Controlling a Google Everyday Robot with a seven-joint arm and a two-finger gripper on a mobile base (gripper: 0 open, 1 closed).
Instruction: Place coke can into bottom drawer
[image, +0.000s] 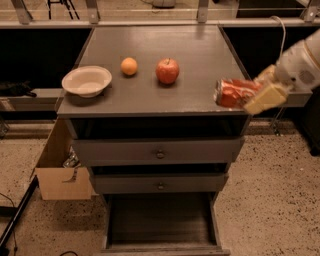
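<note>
The coke can (233, 92) is red with white lettering and lies sideways in my gripper (257, 95). The gripper is shut on the can and holds it at the right front corner of the cabinet top (155, 55), partly past the right edge. My arm reaches in from the right. The bottom drawer (161, 222) is pulled open below the two upper drawers; its dark floor is bare.
On the cabinet top sit a white bowl (86, 80), an orange (129, 66) and a red apple (167, 70). The two upper drawers (159, 152) are shut. A cardboard box (60, 170) stands at the cabinet's left on the speckled floor.
</note>
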